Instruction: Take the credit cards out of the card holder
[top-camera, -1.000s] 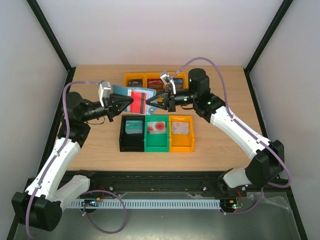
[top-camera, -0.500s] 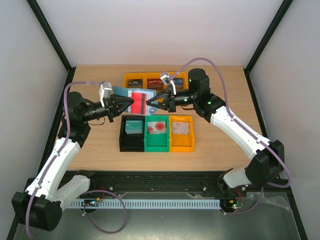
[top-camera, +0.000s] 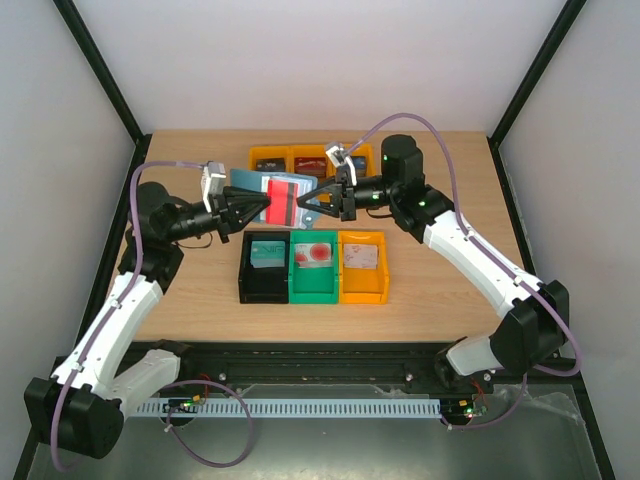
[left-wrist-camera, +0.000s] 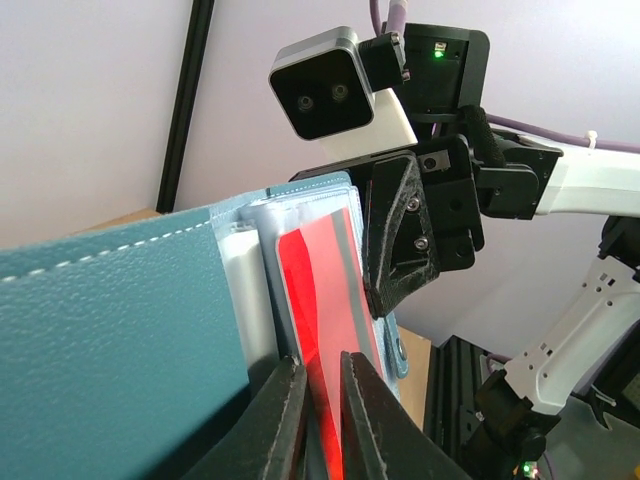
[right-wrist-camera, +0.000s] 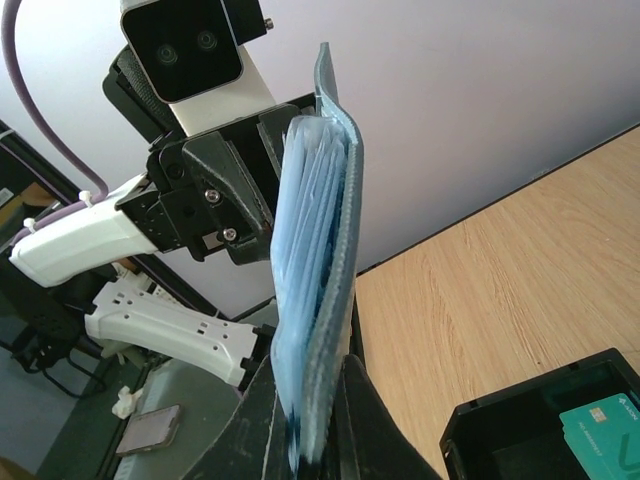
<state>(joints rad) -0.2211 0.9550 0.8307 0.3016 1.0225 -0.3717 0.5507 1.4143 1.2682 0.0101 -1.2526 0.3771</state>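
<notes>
The left gripper had its two black fingers drawn almost together. The thin slot between them was filled by the near edge of a red plastic credit card with a grey stripe, which it was not yet pinching. That card stood partly inside the slate-blue stitched bifold card holder, lying against a clear plastic sleeve just beside the cover.

The right gripper was clamped tight on the opposite edge of the card holder. Its fingers pressed the outer cover and the pale blue inner leaves together.

Between the two grippers, the card holder hung on edge in the air above the wooden table, just behind a row of three small plastic bins. The black bin held a teal card. The green bin held a white card with red blotches, and the orange bin held a pale card. Farther back, a row of orange trays held dark items too small to make out.
</notes>
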